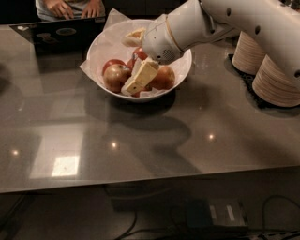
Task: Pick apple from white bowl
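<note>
The white bowl (101,47), lined with crinkled white paper, stands at the back middle of the table. It holds several red and yellowish apples; one (116,76) lies at the front left and one (165,78) at the front right. My gripper (137,57) reaches into the bowl from the right and is open. One beige finger (140,76) lies low between the front apples. The other finger (133,36) is up near the far rim. A red apple (139,52) sits between the fingers, partly hidden by my wrist.
Stacks of beige paper plates (274,75) stand on a dark mat at the right, under my arm. A dark laptop (58,33) with a person's hands (75,8) at it is at the back left. The grey table (140,145) reflects ceiling lights.
</note>
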You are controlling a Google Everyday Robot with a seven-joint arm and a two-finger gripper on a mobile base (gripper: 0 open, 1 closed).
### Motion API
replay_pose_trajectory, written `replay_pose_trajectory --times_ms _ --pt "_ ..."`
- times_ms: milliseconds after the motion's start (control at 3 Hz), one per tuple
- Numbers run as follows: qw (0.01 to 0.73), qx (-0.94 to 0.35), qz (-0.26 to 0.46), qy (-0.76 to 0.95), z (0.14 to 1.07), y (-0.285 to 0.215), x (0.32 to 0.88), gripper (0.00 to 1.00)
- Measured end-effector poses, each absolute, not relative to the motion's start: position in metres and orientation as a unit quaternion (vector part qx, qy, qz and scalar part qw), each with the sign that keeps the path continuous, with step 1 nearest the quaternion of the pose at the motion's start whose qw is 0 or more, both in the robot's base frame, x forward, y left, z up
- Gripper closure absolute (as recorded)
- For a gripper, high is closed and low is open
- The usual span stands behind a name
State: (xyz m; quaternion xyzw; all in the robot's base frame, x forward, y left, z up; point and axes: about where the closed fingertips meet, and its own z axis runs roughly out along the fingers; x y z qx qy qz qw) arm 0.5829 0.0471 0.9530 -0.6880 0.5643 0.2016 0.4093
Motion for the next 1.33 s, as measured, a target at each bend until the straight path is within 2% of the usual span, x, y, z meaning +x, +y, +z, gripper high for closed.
replay_pose_trajectory --times_ms 333,1333 --pt "0.407 -0.692 0.209 0.559 0.95 0.052 0.586 0.26" --pt "0.392 -0.69 0.241 0.559 0.931 0.059 0.601 0.32"
